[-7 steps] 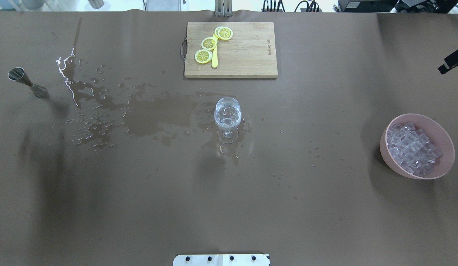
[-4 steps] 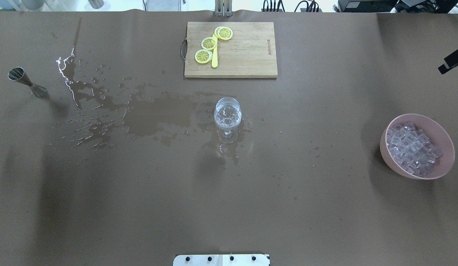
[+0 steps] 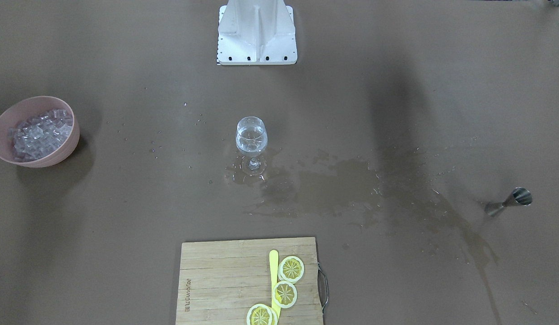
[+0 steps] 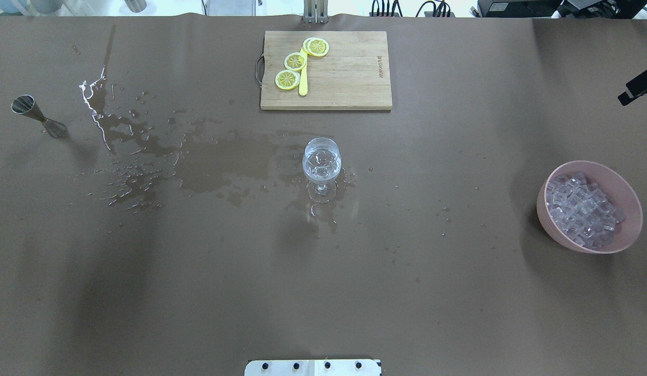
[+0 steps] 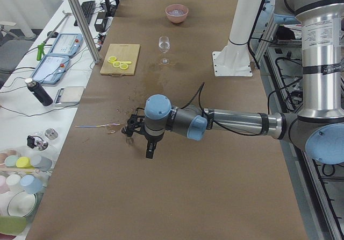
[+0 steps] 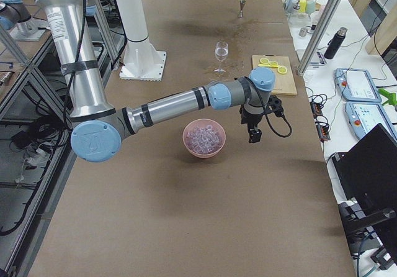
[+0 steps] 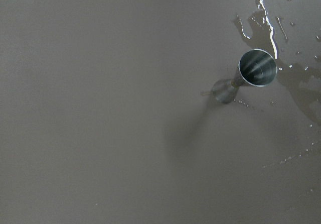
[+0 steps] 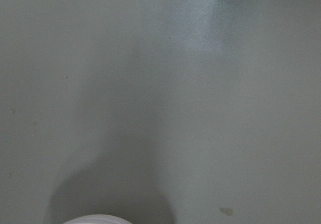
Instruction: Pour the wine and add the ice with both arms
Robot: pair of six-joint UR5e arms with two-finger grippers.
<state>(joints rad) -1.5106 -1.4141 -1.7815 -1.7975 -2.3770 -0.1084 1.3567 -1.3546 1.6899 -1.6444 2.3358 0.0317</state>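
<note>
Mid-frame in the overhead view, the glass (image 4: 322,151) stands on the wet bench (image 4: 323,292), holding clear wine (image 4: 321,168). Ice (image 4: 581,209) fills the pink bowl (image 4: 618,183) at the right. The left fingers (image 5: 150,152) and right fingers (image 6: 254,134) hang over the bench; I cannot tell whether they are released or clenched.

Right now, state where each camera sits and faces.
Front-facing: across table, facing stand; no arms.
Overhead: behind robot, looking down; stand base.
Exterior left: table's end; left arm near.
Exterior right: opposite end; right arm near.
Left wrist: above jigger; no fingers.
Right wrist: above table; no fingers.
Front-facing, overhead share wine glass.
</note>
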